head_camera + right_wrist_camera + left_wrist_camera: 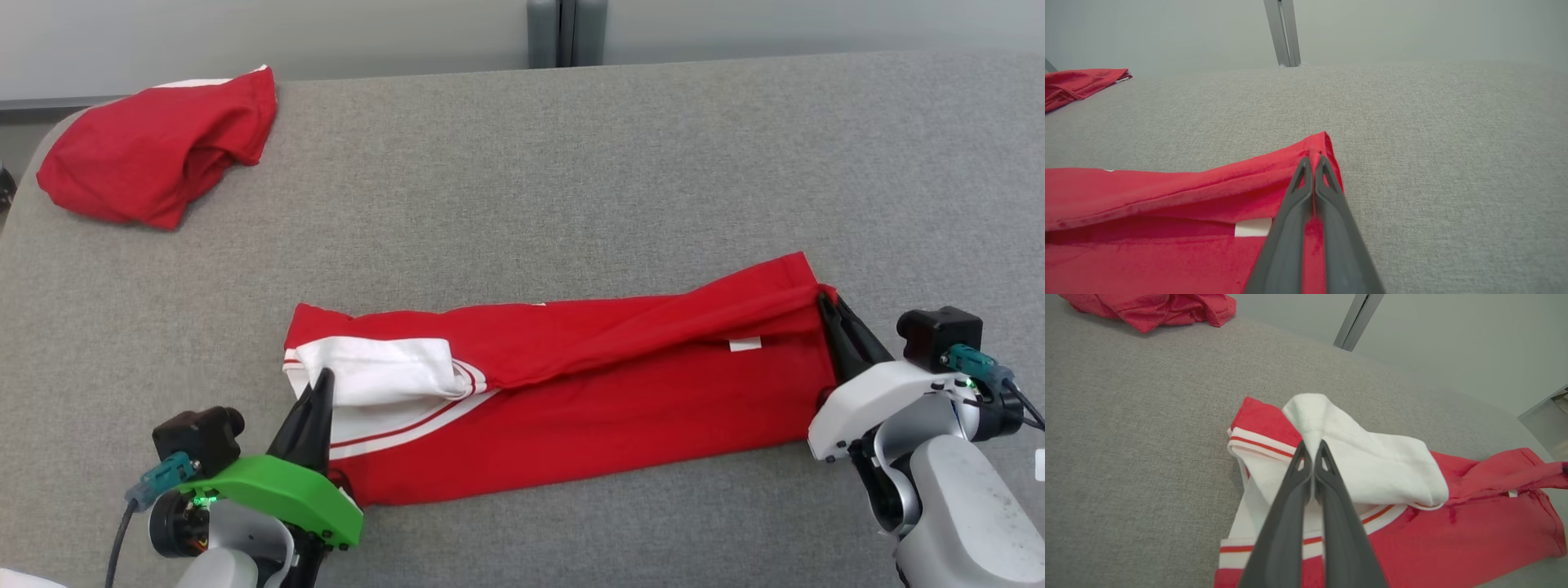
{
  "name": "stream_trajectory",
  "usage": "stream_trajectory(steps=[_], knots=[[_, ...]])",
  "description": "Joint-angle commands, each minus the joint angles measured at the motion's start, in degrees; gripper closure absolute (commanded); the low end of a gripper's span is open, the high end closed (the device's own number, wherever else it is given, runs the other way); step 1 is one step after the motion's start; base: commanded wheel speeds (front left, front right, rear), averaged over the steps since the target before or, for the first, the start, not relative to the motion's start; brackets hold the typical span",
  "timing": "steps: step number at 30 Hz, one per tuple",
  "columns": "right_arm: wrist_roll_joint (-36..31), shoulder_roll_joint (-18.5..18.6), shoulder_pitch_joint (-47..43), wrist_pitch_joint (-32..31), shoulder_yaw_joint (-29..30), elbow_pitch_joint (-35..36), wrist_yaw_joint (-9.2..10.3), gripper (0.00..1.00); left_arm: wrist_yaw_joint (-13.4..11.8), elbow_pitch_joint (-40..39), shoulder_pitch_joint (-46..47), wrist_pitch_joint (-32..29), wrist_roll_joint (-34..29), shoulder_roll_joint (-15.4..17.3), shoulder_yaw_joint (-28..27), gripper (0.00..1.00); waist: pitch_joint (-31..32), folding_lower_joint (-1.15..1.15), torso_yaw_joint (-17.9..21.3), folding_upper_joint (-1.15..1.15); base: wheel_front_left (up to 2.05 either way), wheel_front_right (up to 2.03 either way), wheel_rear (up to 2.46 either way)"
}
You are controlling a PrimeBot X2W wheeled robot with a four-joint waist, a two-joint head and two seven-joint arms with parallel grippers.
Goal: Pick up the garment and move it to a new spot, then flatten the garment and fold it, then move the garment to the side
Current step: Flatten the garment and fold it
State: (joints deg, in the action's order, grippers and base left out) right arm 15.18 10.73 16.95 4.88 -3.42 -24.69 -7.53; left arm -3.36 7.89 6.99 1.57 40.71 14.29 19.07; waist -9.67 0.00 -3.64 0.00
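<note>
A red garment [620, 384] with a white, red-striped sleeve end lies as a long folded band across the near part of the grey table [571, 163]. My left gripper [325, 374] is shut on the white part at the garment's left end; in the left wrist view the fingertips [1312, 445] pinch a raised white fold [1372, 461]. My right gripper [824, 296] is shut on the red corner at the garment's right end, and the right wrist view has its tips [1314, 160] pinching the lifted hem [1208, 183]. A small white label [1253, 227] lies beneath that fold.
A second red garment [155, 155] lies bunched at the far left corner of the table, also seen as a red heap [1155, 308] and a red pile [1077, 83]. A grey post [566, 33] stands behind the table's far edge.
</note>
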Motion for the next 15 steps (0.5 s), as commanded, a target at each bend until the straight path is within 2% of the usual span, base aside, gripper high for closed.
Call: stream_trajectory(steps=[1,2,3,4,5,12,15], knots=[[-0.54,-0.44,-1.18,-0.03,0.60,0.55,0.09,0.93,-0.17,0.80,-0.85,0.76,0.29,-0.25,-0.04,1.00,-0.04,0.00,-0.01,0.00,0.00,0.00,0.00],[-0.87,-0.72,-1.65,-0.03,0.94,0.77,0.09,0.69,-0.15,1.29,-0.96,1.21,0.18,-0.35,-0.03,0.82,-0.04,0.00,0.01,0.00,0.00,0.00,0.00],[-0.93,-1.16,-2.21,-0.11,1.41,0.95,0.09,0.50,-0.26,1.96,-1.08,1.88,0.02,-0.61,-0.12,0.54,-0.03,0.00,0.07,0.00,0.00,0.00,0.00],[-1.00,-1.59,-2.70,0.03,1.86,1.20,0.09,0.00,-0.32,2.46,-1.23,2.41,0.10,-0.91,-0.23,0.04,-0.01,0.00,0.13,0.00,0.00,0.00,0.00],[-1.22,-2.02,-3.35,0.36,2.36,1.54,0.09,0.00,-0.32,2.93,-1.55,2.98,0.50,-1.33,-0.42,0.00,0.03,0.00,0.22,0.00,0.00,0.00,0.00],[-1.94,-4.33,-8.37,1.87,6.40,3.81,0.09,0.00,-1.41,3.45,-4.45,7.99,1.39,-1.84,-3.13,0.00,0.61,0.00,0.54,0.00,0.00,0.00,0.00],[-2.23,-5.48,-10.95,1.96,8.69,5.97,0.09,0.00,-2.73,1.86,-6.27,10.71,0.44,-1.57,-4.88,0.00,1.10,0.00,0.71,0.00,0.00,0.00,0.00]])
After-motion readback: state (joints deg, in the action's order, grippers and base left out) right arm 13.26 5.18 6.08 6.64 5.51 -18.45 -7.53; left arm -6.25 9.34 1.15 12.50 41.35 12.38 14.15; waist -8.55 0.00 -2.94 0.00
